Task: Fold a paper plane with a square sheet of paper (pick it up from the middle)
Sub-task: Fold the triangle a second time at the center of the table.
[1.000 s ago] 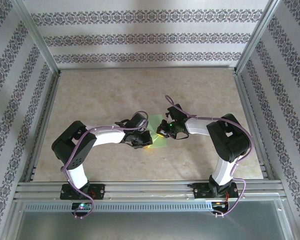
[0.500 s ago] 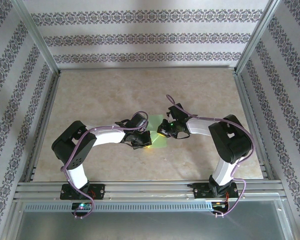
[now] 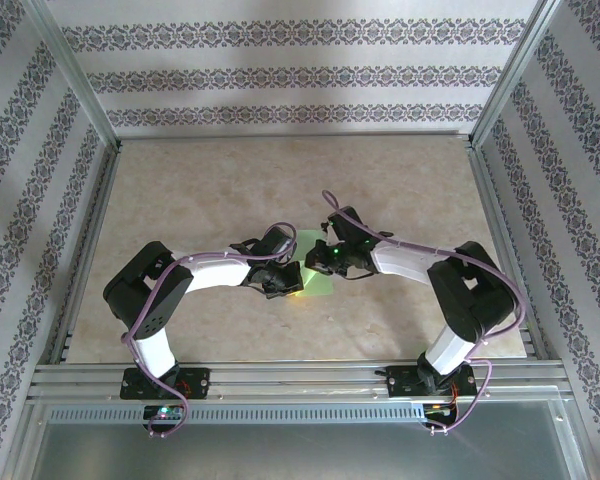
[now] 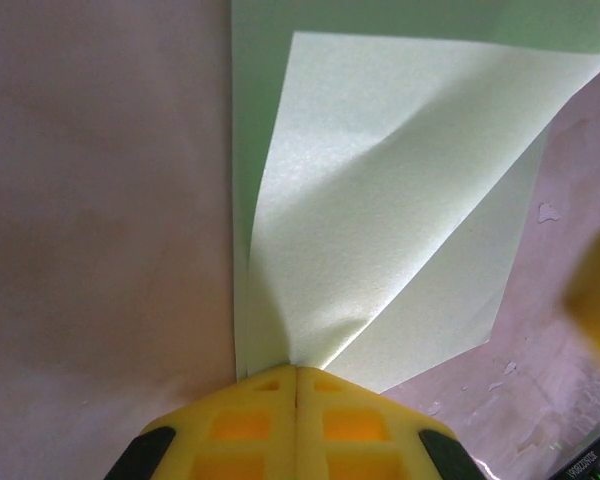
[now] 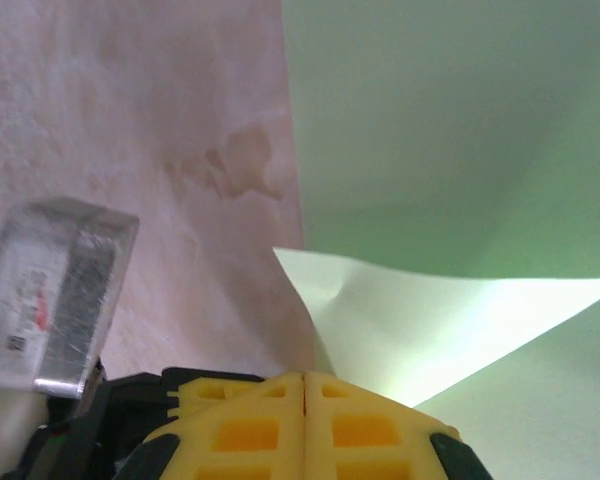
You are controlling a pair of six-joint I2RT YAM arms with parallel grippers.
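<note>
Paper is what I look at first. I see the square sheet of paper [image 3: 312, 244] near the middle of the table [image 3: 230, 180], right between my 2 arms. It is light green and plain.

From above, the left gripper [image 3: 292, 288] sits at the sheet's near left side. The right gripper [image 3: 321, 264] sits on its right side. The 2 grippers are close to each other, with the green sheet under and between them.

In the left wrist view, the left gripper [image 4: 297, 372] is squeezed tight, its 2 yellow fingers [image 4: 245, 425] pressed together. The sheet [image 4: 380, 200] runs right into the tips, so it is pinching the paper there. One flap is lifted up and bent over the flat part, which lies on the table beyond.

In the right wrist view, the right gripper [image 5: 305, 380] is squeezed tight too, but it holds nothing. A pale pointed flap [image 5: 430, 320] lies beyond the tips. The rest of the sheet [image 5: 450, 130] lies flat just past it, up and to the right.
</note>
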